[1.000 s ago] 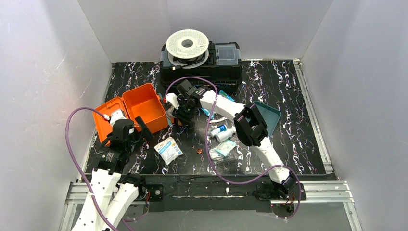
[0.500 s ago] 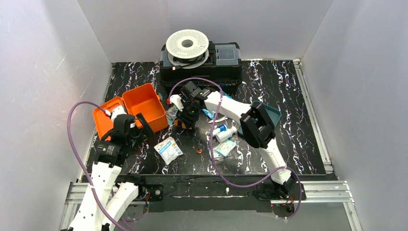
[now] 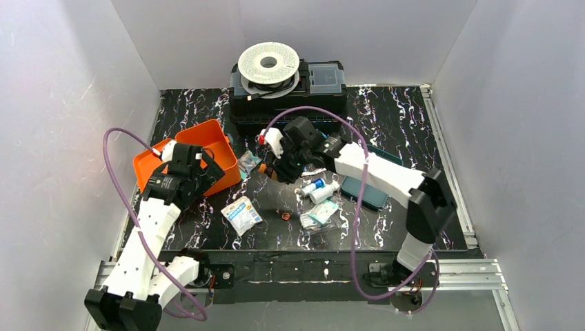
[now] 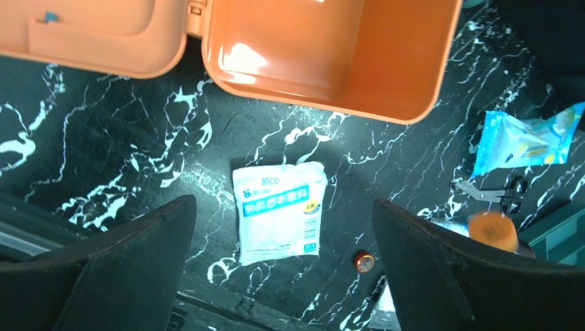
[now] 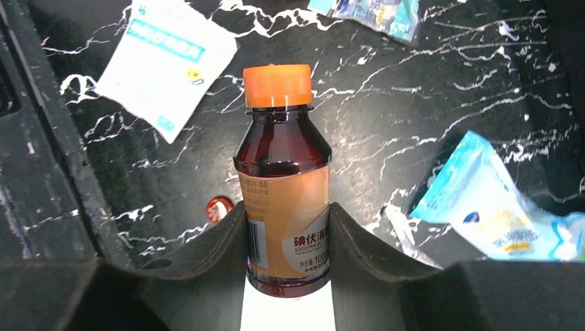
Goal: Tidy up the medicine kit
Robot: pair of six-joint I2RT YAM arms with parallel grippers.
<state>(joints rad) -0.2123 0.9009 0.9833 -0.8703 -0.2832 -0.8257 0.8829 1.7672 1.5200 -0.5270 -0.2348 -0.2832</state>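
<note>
The medicine kit [image 3: 209, 147] is an orange hinged box lying open at the left of the mat. In the left wrist view its bare orange base [image 4: 331, 55] and lid [image 4: 90, 34] show. My left gripper [image 3: 200, 181] hovers just in front of the box, open wide and holding nothing. In its own view the left gripper [image 4: 283, 227] is above a white sachet [image 4: 279, 210]. My right gripper [image 5: 286, 234] is shut on a brown bottle [image 5: 283, 172] with an orange cap, held clear of the mat. From above the right gripper [image 3: 284, 167] is right of the box.
A black toolbox [image 3: 324, 96] with a white spool [image 3: 269, 63] stands at the back. A teal tray [image 3: 365, 194] lies under the right forearm. Small white bottles [image 3: 321, 189], clear packets [image 3: 319, 215], a blue packet [image 3: 248, 163], scissors [image 4: 493, 193] and a small copper disc [image 3: 283, 214] lie around.
My right gripper closed on the brown bottle and lifted it, its forearm swinging out. My left arm reached farther along the box's front edge, still open.
</note>
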